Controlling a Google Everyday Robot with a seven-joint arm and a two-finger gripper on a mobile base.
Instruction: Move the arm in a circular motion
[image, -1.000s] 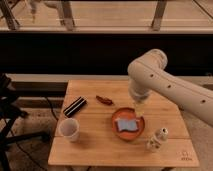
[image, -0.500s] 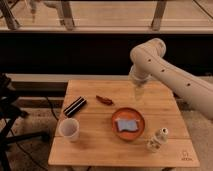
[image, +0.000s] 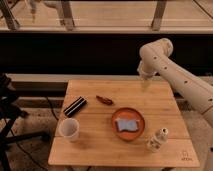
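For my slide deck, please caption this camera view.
Cream-white arm reaches over the wooden table's far edge, gripper open and empty, above cup, orange plate and bottle.

My arm (image: 175, 75) is a cream-white run of thick, smooth tubular segments joined by rounded, bulbous housings. Along the long segment I can make out a row of small dark dots, probably screw holes or fasteners, though the view is too soft to be sure. At the end it narrows to the gripper (image: 145, 83), a slim pale tip a shade yellower than the shell, with its fingers spread apart.
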